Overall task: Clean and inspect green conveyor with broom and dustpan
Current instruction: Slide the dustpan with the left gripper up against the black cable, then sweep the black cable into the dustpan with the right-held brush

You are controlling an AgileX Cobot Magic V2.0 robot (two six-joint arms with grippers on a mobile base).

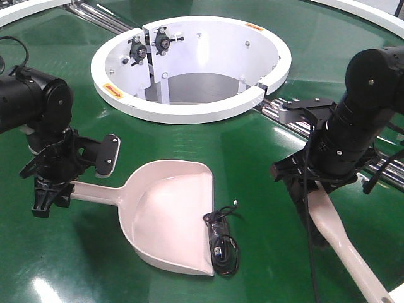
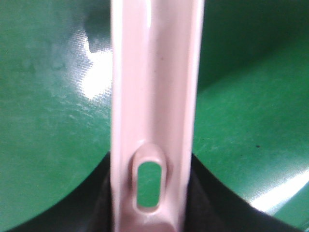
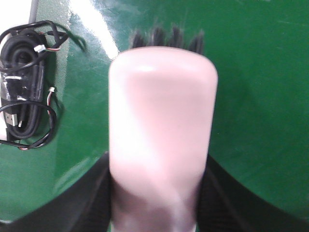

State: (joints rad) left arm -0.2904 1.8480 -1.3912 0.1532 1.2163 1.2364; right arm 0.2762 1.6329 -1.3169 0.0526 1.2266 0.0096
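Observation:
The pale pink dustpan (image 1: 167,218) lies flat on the green conveyor (image 1: 265,158), its mouth facing lower right. My left gripper (image 1: 55,189) is shut on the dustpan's handle; in the left wrist view the handle (image 2: 154,96) with its slot hole runs up between the dark fingers (image 2: 96,208). My right gripper (image 1: 304,184) is shut on the broom (image 1: 344,243), whose handle slants toward the lower right corner. The right wrist view shows the broom's back (image 3: 161,130) between the jaws, with dark bristles (image 3: 169,37) just beyond it over the belt.
A bundle of black cable (image 1: 222,243) lies against the dustpan's front lip, and appears again as the cable bundle (image 3: 26,104) left of the broom. The white ring housing (image 1: 126,101) stands behind. Metal roller rails (image 1: 278,112) cross the belt.

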